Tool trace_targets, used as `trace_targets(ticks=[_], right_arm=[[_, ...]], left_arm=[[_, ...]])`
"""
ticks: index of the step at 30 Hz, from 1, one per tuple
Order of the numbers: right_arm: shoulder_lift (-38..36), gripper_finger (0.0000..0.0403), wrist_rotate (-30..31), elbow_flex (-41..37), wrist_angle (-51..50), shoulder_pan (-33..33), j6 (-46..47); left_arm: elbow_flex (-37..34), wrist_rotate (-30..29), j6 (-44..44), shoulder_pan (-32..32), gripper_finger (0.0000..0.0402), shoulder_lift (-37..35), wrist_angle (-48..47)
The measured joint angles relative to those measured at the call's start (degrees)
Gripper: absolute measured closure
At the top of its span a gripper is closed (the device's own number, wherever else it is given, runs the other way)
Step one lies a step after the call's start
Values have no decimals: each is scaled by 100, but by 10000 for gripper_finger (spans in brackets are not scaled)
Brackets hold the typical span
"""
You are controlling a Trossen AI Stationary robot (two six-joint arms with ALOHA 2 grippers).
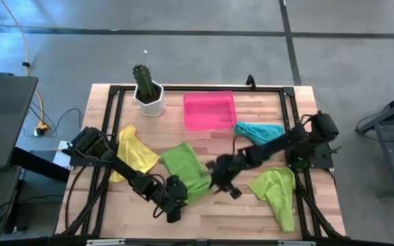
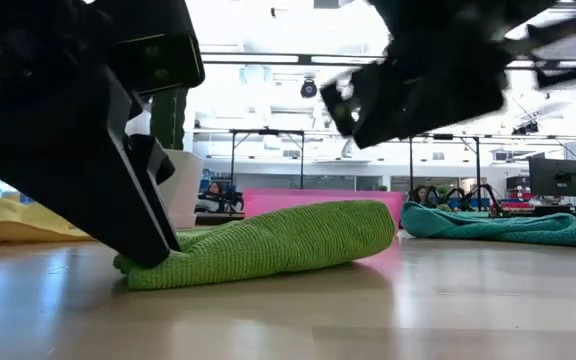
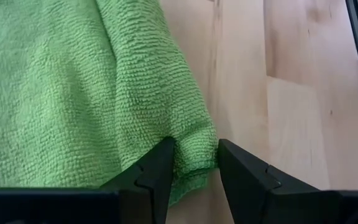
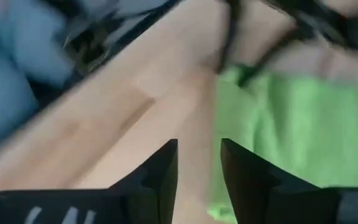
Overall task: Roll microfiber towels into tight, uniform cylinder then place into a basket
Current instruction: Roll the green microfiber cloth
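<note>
A lime green microfiber towel (image 1: 187,169), partly rolled, lies mid-table; in the low view it is a thick roll (image 2: 288,240) resting on the wood. My left gripper (image 3: 196,163) is part open around its near end (image 1: 176,197). My right gripper (image 1: 226,186) hovers open just right of this towel, lifted clear of the table (image 2: 368,100), with only bare wood between its fingers (image 4: 197,163). A yellow towel (image 1: 137,154), a teal towel (image 1: 258,130) and a second lime green towel (image 1: 278,191) lie loose. The pink basket (image 1: 211,109) stands at the far middle. My left gripper has the rolled near end of the green towel (image 3: 194,149) between its two fingers, several layers bunched in the gap. The fingers slant down from the table's left. The roll lies on the table, running away from the fingers (image 2: 153,245).
A white pot with a cactus (image 1: 148,92) stands left of the basket. A black frame (image 1: 115,92) runs around the tabletop's edges. Bare wood shows along the near edge between the two green towels (image 1: 238,212).
</note>
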Motion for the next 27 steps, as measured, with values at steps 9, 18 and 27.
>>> trace_targets(ticks=[9,18,27], right_arm=[[425,283,2475,9,277,752,-1610],[487,266,2089,11,311,730,-727],[487,189,2192,15,158,702,-727]], left_arm=[[-4,1,104,0,282,4,4],[-11,-1,-52,0,282,4,19],[-13,-2,-70,0,282,4,26]])
